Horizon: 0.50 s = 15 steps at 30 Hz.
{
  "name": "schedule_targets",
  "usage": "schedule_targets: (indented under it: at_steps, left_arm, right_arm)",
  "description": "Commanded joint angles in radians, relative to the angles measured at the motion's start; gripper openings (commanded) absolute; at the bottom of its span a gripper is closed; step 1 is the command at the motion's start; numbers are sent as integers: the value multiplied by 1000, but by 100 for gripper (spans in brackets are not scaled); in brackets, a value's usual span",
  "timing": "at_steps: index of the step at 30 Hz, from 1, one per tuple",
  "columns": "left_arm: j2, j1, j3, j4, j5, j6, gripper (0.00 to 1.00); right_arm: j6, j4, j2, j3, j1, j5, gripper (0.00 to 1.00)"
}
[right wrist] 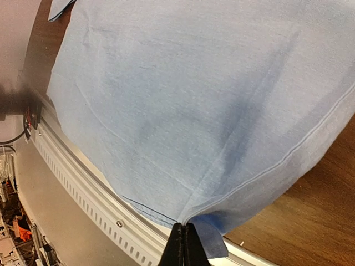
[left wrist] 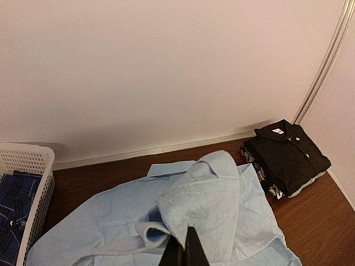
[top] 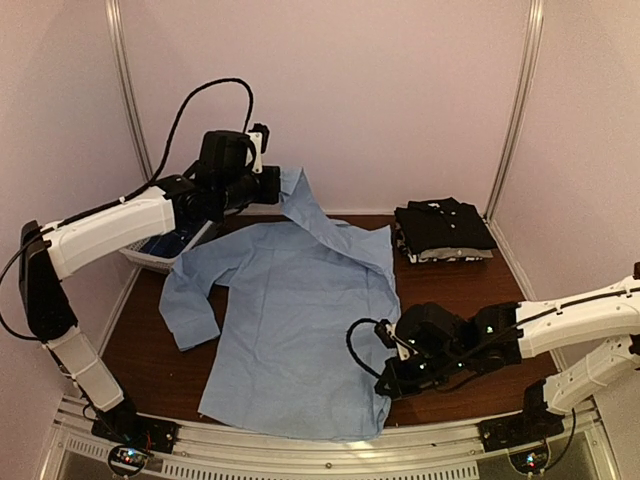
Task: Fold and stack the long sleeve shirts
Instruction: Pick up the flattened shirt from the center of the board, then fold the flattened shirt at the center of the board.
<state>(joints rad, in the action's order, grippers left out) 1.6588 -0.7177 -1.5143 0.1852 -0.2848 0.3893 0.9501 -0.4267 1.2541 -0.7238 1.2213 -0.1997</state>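
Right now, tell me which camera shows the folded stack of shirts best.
Left wrist view: the folded stack sits whole and large, black shirt on top, collar and patterned layers visible. The top external view shows it smaller, at far right. The right wrist view misses it.

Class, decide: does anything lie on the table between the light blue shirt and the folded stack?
Nothing visible. Only bare table separates the light blue shirt from the folded stack; the basket sits far left.
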Motion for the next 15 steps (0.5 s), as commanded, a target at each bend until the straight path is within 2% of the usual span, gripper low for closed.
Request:
schedule_targets:
  at_steps: [1, 15]
  left_arm:
    - [-56, 53, 18, -59, -80, -59, 0]
    - [-62, 192, 93, -77, -113, -86, 0]
  right_arm:
    - [-78, 95, 75, -50, 14, -41, 0]
    - [-201, 194, 316, -191, -4, -226, 0]
